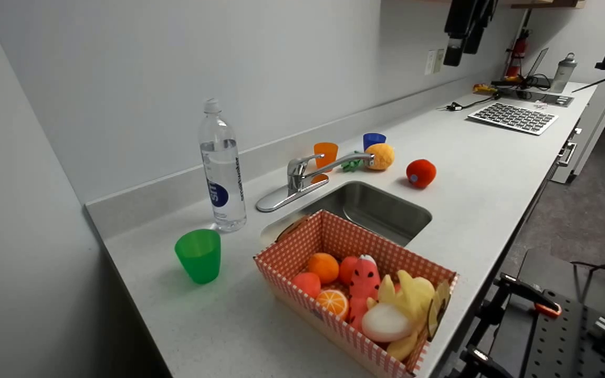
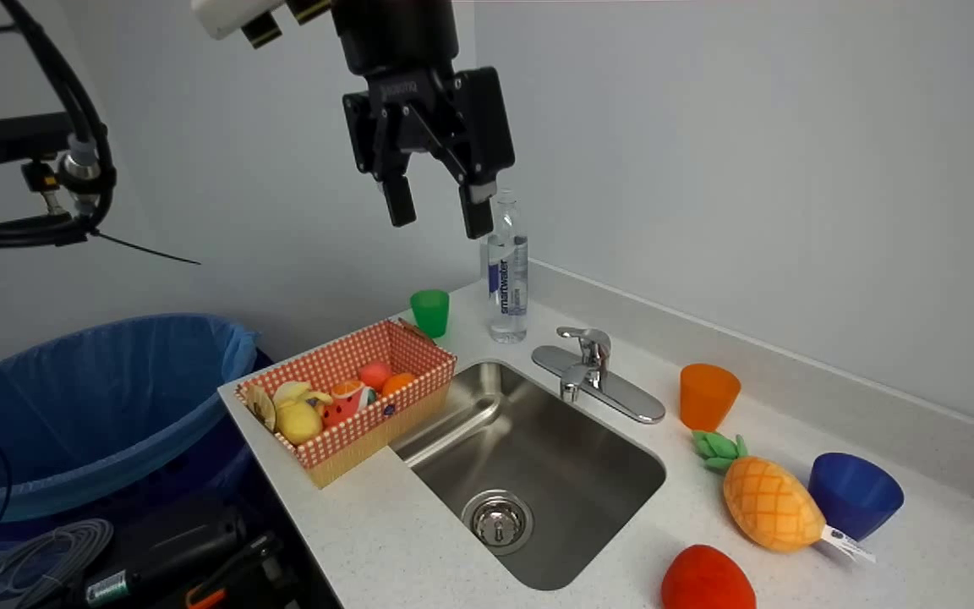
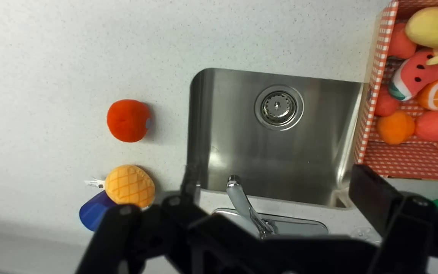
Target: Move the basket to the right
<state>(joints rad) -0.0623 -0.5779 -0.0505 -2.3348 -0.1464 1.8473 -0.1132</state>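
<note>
The basket [image 1: 297, 239] is a rectangular box with red-and-white checks inside and on its upper edge, and a tan lower wall. It holds several plush fruits, and it stands by the sink at the counter's end in both exterior views [image 2: 381, 427]. In the wrist view the basket [image 3: 407, 160] is at the right edge, partly cut off. My gripper [image 2: 439, 213] is high above the counter, apart from the basket. Its two fingers are spread with nothing between them. In the wrist view the gripper [image 3: 278, 180] has its fingers either side of the sink and faucet. It also shows in an exterior view [image 1: 463, 48].
The sink [image 2: 538, 474] adjoins the basket, with a faucet [image 2: 593, 364] behind it. A water bottle [image 1: 222, 173] and green cup [image 1: 200, 257] stand nearby. An orange cup [image 2: 707, 393], blue cup [image 2: 855, 491], plush pineapple [image 2: 770, 503] and red plush [image 2: 707, 579] lie beyond the sink.
</note>
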